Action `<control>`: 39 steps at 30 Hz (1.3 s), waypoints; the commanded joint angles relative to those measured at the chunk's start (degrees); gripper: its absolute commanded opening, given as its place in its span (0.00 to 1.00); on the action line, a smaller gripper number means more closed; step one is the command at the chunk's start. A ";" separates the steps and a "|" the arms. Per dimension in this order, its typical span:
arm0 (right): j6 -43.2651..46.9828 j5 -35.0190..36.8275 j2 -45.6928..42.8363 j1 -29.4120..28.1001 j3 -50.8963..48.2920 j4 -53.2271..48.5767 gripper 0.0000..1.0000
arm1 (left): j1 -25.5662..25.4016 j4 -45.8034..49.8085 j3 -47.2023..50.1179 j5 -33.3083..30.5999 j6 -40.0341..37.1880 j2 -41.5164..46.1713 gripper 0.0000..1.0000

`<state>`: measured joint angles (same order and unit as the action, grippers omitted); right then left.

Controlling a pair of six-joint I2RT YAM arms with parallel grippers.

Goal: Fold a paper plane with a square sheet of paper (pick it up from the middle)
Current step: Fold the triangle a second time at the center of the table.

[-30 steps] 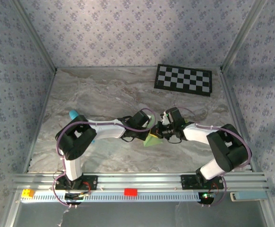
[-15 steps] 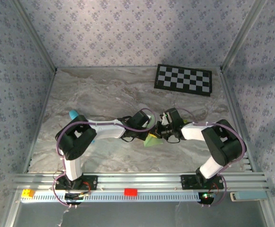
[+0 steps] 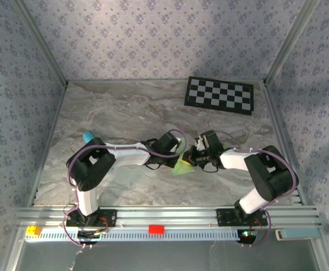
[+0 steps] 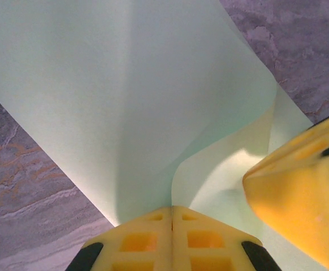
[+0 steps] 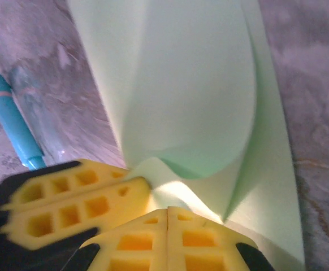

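The left pincer (image 4: 172, 212) was clenched, its two yellow fingers pressed flat together, and an edge of the sheet of paper (image 4: 125, 84) came out from between them. The right pincer (image 5: 167, 212) was clenched too, but held no paper. The two pincers were very close and pointed toward each other. In the left wrist view a yellow finger of the right pincer (image 4: 300, 192) stood just beside the paper on the right. In the right wrist view the fingers of the left pincer (image 5: 74, 203) lay just beside the right one, on its left.

The sheet was pale mint-green and plain. It was not flat: from the left pincer's grip it rose and curved, with a soft bend down its middle and one layer lying over another. I could not tell whether any fold was pressed sharp.

From above, the left pincer (image 3: 181, 160) and the right pincer (image 3: 194, 160) met over the desk (image 3: 125, 107), a little to the right of its middle and nearer the near edge than the far edge. The sheet of paper (image 3: 182, 167) showed there as a small green triangle below them.

A cyan-blue stick (image 3: 89, 136) lay near the left edge of the desk, well apart from the paper. A black-and-white checkerboard (image 3: 220, 94) lay flat at the far right corner.
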<state>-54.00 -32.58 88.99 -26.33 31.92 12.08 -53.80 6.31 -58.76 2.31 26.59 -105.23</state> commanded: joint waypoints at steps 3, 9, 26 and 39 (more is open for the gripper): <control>1.83 -0.21 0.73 1.60 4.40 -3.44 0.03 | -0.34 1.69 0.40 0.61 -0.31 -0.85 0.00; 1.49 2.59 4.25 1.94 2.12 -2.22 0.02 | -0.34 1.84 0.49 0.61 -0.49 -0.85 0.00; 4.18 0.13 0.53 3.66 4.34 -5.22 0.06 | -0.34 2.33 0.60 0.44 -0.84 -0.85 0.00; -0.47 8.71 4.43 6.80 -0.77 -1.17 0.04 | -0.38 2.48 0.94 0.29 -0.92 -0.72 0.00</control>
<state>-52.18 -29.58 93.12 -21.28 33.65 11.31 -53.80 5.98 -58.72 2.28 26.39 -105.23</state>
